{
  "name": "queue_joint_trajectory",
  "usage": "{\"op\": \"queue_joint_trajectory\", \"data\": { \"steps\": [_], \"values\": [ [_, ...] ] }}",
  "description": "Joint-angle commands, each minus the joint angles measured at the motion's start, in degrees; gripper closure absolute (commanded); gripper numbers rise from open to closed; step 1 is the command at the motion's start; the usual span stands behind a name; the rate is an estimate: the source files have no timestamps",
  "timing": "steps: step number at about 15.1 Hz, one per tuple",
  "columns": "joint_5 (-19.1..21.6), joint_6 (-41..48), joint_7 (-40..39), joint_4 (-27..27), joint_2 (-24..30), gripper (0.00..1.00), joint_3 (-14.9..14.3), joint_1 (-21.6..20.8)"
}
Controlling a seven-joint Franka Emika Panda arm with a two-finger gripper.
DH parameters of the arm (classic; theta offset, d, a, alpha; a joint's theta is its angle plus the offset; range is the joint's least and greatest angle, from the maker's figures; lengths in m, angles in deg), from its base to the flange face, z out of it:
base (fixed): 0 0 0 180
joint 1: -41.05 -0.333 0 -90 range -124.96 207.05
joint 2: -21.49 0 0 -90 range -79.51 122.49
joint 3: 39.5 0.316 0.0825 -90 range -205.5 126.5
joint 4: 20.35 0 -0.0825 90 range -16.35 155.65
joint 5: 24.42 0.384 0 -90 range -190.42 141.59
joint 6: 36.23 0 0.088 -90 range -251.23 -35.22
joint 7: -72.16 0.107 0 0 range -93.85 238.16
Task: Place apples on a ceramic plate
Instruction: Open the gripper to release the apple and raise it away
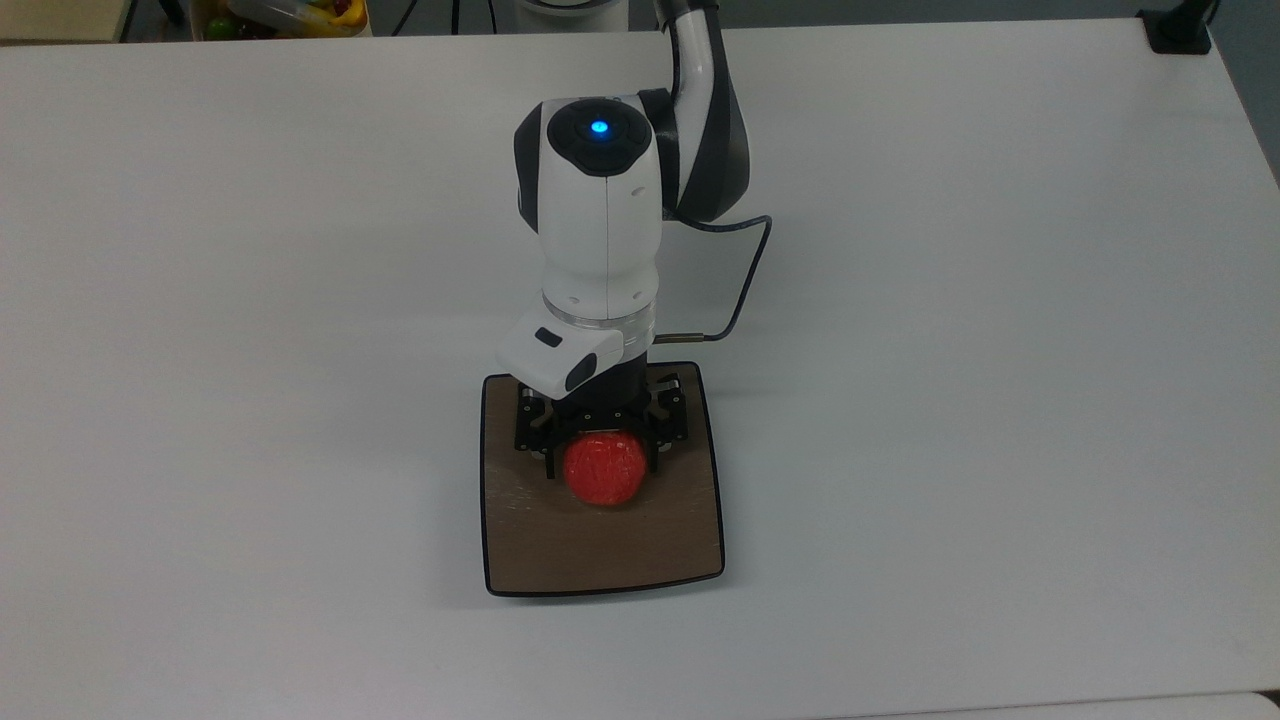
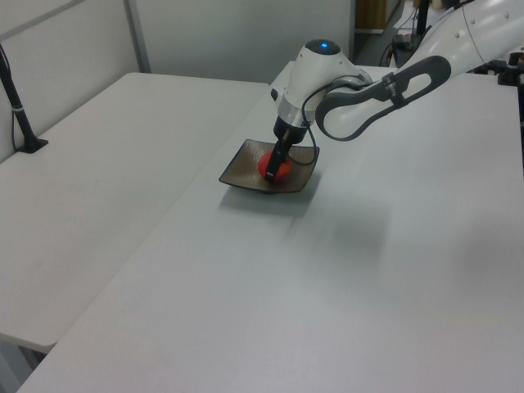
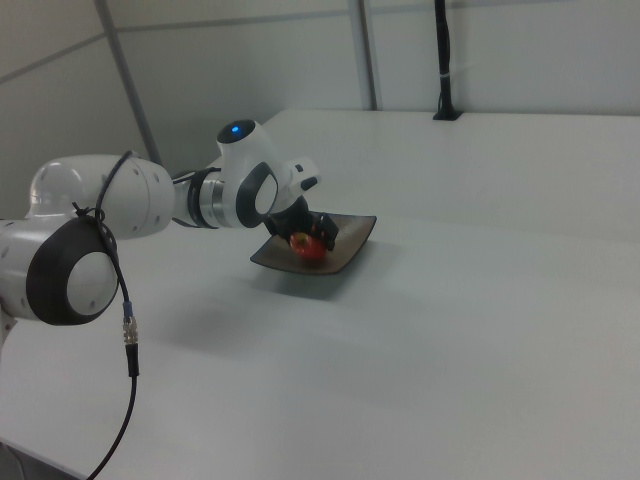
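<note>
Overhead: white table (image 1: 1000, 350) (glossy), grey partition walls (image 3: 250, 60).

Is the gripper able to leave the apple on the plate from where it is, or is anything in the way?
Probably yes. The gripper is open around the apple, low over the middle of the ceramic plate. The plate around the apple is bare, so nothing is in the way.

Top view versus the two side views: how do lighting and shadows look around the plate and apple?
Top view: even light, soft shadow on the table at the plate's left edge, the apple glowing saturated red. Left view: faint arm shadow right of the plate. Right view: dimmer, plate dark, shadow beneath it.
</note>
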Motion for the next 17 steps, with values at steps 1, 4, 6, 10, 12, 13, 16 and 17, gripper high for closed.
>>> {"op": "queue_joint_trajectory", "data": {
  "steps": [1,4,6,10,12,13,16,17],
  "values": [
    [-1.1,0.4,1.6,-0.8,1.7,0.0,-0.3,-0.7],
    [-0.6,2.6,1.6,0.5,6.1,0.0,-0.3,-0.7],
    [-0.3,5.2,1.7,1.0,9.0,0.0,-0.3,-0.5],
    [0.0,16.5,1.7,6.6,20.5,0.0,-0.5,-0.3],
    [0.0,27.5,1.8,7.8,27.1,0.0,-0.8,-0.1],
    [0.0,31.2,1.8,8.5,29.6,0.0,-1.3,0.3],
    [2.4,39.8,1.8,10.8,36.2,0.0,-2.4,0.5],
    [4.8,42.1,1.8,11.9,38.0,0.0,-2.8,0.6]
  ]
}}
